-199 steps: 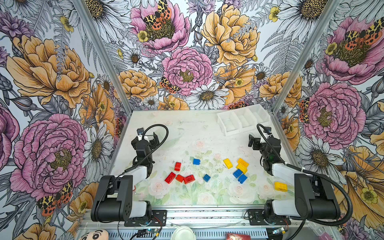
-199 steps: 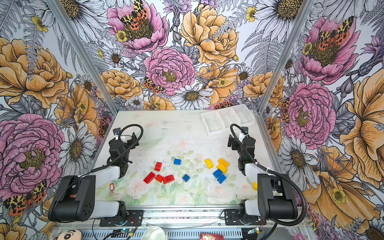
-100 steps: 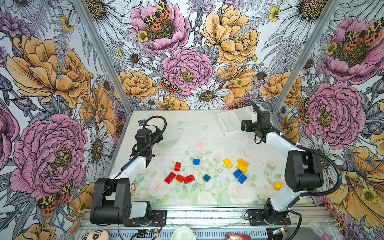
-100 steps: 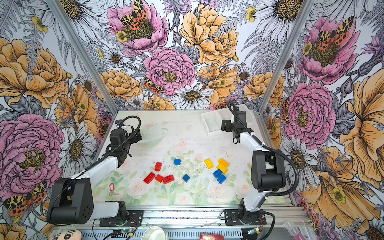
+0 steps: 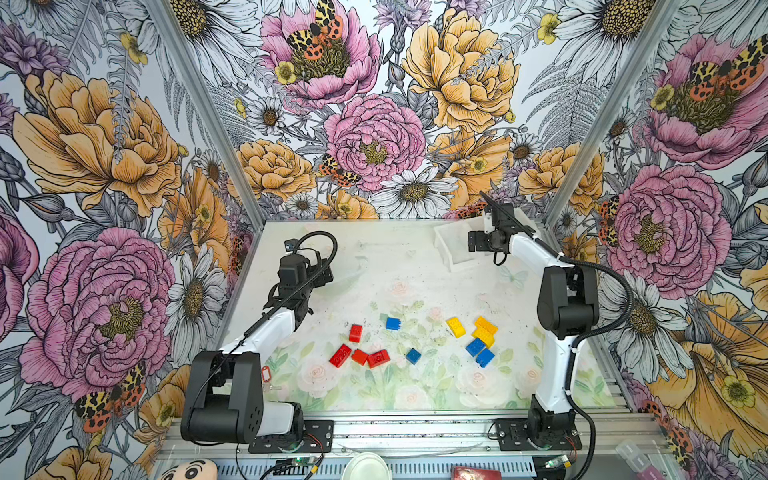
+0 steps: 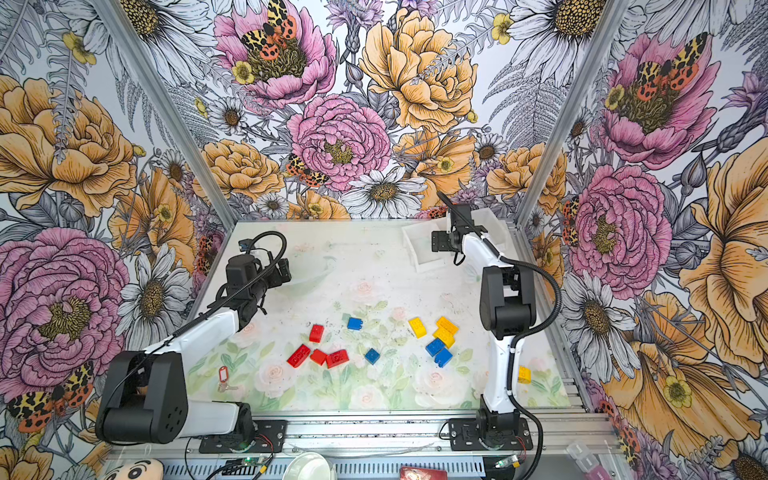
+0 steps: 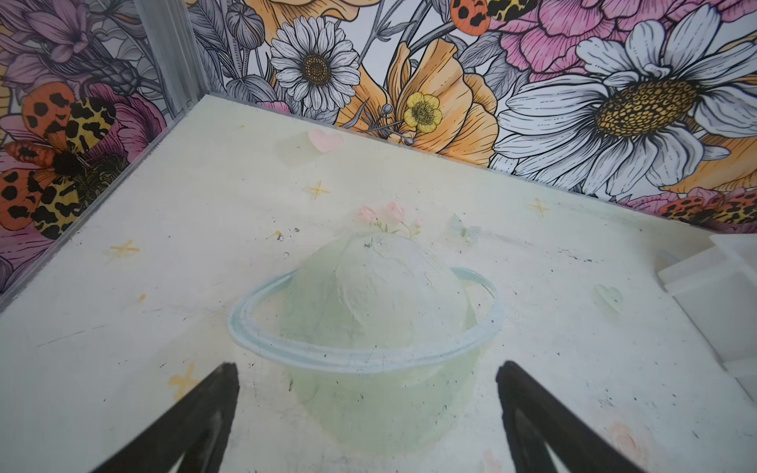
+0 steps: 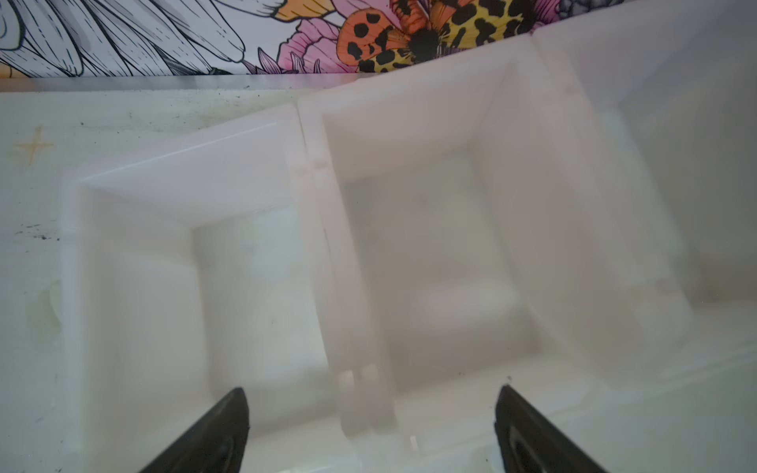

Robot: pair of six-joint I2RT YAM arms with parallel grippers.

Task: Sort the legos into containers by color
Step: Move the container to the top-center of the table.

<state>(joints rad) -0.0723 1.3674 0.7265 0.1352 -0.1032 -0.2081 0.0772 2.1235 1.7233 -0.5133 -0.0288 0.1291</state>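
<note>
At one o'clock the right tool (image 8: 370, 393) hangs apart, empty, over the containers (image 8: 184, 164); clamping their divider (image 8: 319, 204) could tip them. The left tool (image 7: 366, 368): apart, empty.

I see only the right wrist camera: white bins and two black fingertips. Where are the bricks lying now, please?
Observer: Scattered on the mat; the red legos cluster nearest the left arm.
Operator: Is any yellow brick hidden?
Observer: One yellow lego lies apart, close beside the right arm.
Operator: And the left hand?
Observer: The left hand is open and empty, over the mat.
</note>
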